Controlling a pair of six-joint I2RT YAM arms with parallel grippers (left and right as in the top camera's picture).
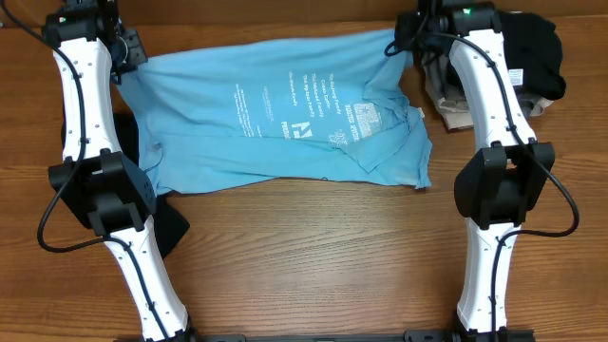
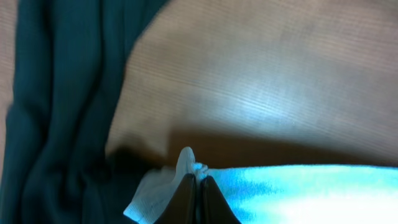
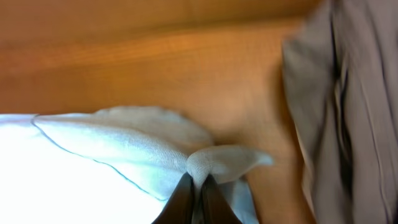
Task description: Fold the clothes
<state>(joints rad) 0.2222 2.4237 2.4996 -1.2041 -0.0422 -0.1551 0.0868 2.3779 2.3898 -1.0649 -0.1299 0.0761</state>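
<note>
A light blue T-shirt (image 1: 275, 114) with white print hangs with its far edge held up off the wooden table and its near part lying on it, its right side folded over. My left gripper (image 1: 131, 59) is shut on the shirt's far left corner; the left wrist view shows the fingers (image 2: 195, 182) pinching the blue fabric (image 2: 298, 193). My right gripper (image 1: 404, 46) is shut on the shirt's far right corner; the right wrist view shows the fingers (image 3: 194, 183) pinching a bunched fold of cloth (image 3: 217, 158).
A dark garment (image 1: 142, 180) lies under the shirt's left edge and shows in the left wrist view (image 2: 56, 112). A black garment (image 1: 532, 47) and a beige-grey one (image 1: 451, 100) are piled at the far right, the grey one also in the right wrist view (image 3: 345, 106).
</note>
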